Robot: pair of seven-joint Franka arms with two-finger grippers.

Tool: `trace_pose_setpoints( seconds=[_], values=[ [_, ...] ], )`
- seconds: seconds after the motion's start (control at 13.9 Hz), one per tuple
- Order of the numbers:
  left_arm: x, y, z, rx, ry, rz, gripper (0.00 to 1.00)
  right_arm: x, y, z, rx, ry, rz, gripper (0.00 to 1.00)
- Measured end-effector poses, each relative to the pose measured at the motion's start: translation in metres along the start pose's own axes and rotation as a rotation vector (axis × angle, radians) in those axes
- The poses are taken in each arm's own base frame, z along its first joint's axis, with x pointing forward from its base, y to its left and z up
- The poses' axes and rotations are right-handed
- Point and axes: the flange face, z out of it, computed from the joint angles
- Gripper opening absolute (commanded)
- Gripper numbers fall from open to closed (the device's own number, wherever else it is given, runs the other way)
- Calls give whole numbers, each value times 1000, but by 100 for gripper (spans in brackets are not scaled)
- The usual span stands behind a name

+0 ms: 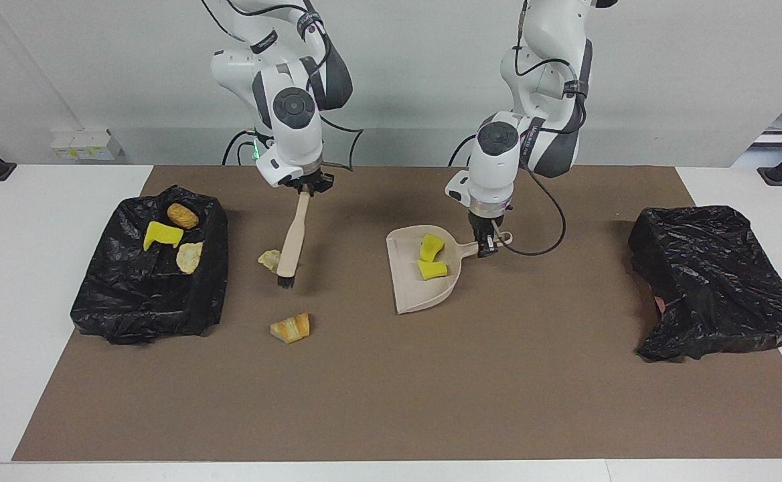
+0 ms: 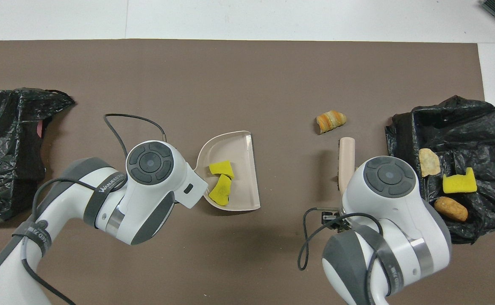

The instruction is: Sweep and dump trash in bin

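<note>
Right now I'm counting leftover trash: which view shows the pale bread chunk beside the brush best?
The facing view: the pale bread chunk shows beside the brush. In the overhead view, the right arm hides it entirely.

Two sponge bits [image 1: 430, 258] lie in the dustpan [image 1: 410, 294]; a bread piece [image 1: 290, 329] lies on the mat [image 1: 391, 388].

from overhead the right arm's wrist hides the pale bread chunk [image 1: 270, 259] and both pincers.

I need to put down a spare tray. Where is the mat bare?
Bare: the brown mat farther from the robots than the beige plastic dustpan, and between dustpan and empty black bin bag. Crowded: around the beige brush beside the filled bag.
</note>
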Motion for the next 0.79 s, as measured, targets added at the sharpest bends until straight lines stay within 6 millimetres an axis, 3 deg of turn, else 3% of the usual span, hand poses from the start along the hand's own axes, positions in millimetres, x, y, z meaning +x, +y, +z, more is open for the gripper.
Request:
trace_pose_setpoints(
  seconds=[0.36,0.57,0.79],
  values=[
    [5,4,0,-1,0,-79,0,5,63,33,-58,-46,89,0],
    [5,4,1,-2,-1,-103,0,3,73,58,-52,-41,59,0],
    [5,5,0,-2,0,-113,0,9,64,66,-27,-8,13,0]
  ],
)
